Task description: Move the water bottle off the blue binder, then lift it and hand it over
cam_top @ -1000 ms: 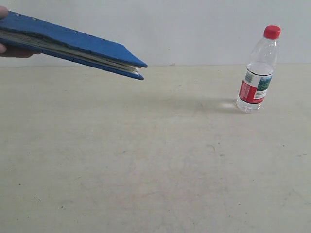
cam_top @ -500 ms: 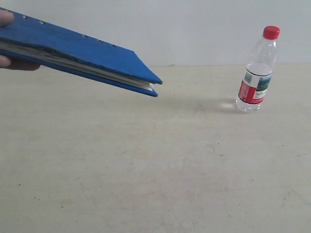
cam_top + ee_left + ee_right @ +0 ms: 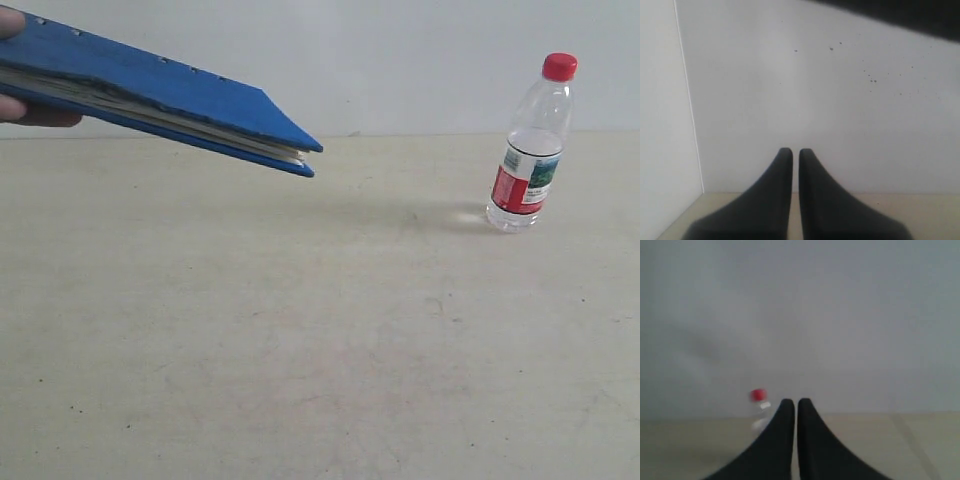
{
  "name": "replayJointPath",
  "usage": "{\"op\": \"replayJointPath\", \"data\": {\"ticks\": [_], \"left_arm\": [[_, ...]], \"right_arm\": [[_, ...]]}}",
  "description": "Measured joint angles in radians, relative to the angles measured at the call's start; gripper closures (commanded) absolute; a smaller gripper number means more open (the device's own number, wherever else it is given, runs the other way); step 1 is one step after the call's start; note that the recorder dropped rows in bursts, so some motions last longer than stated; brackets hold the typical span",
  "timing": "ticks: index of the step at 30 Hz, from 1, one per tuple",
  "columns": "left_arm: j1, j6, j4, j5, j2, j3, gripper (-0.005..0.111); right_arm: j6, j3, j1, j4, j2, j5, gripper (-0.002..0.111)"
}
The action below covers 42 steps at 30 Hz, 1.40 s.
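The water bottle (image 3: 530,150), clear with a red cap and a red, white and green label, stands upright on the table at the right of the exterior view. The blue binder (image 3: 160,95) is held in the air at the upper left by a person's hand (image 3: 20,70), its free edge tilted down toward the table. Neither gripper appears in the exterior view. My left gripper (image 3: 791,152) is shut and empty, facing a white wall. My right gripper (image 3: 792,402) is shut and empty; the water bottle (image 3: 759,405) shows blurred and far off beside its fingers.
The beige table (image 3: 320,340) spreads across the exterior view, with a white wall (image 3: 400,60) behind it. A wall corner (image 3: 687,100) shows in the left wrist view.
The hand-held binder has shifted: it swung farther right and lower half a second ago, and now has drawn back slightly left and up. The bottle has stayed put.
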Motion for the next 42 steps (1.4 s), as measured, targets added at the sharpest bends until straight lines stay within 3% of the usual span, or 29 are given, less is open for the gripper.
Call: {"op": "replayJointPath", "data": {"ticks": [7, 13, 24, 31, 37, 42], "left_arm": [[0.0, 0.0, 0.0, 0.0, 0.0, 0.0, 0.102], [0.0, 0.0, 0.0, 0.0, 0.0, 0.0, 0.102], [0.0, 0.0, 0.0, 0.0, 0.0, 0.0, 0.102], [0.0, 0.0, 0.0, 0.0, 0.0, 0.0, 0.102], [0.0, 0.0, 0.0, 0.0, 0.0, 0.0, 0.102], [0.0, 0.0, 0.0, 0.0, 0.0, 0.0, 0.102]], "right_arm": [[0.061, 0.197, 0.069, 0.466, 0.0, -0.002, 0.108], [0.066, 0.365, 0.069, 0.607, 0.0, 0.001, 0.108], [0.14, 0.387, 0.069, 0.201, 0.0, 0.005, 0.108], [0.194, 0.386, 0.082, -0.336, 0.0, 0.005, 0.108], [0.133, 0.271, 0.217, -0.589, 0.0, 0.001, 0.108], [0.137, 0.09, 0.348, -0.578, 0.0, -0.003, 0.108]]}}
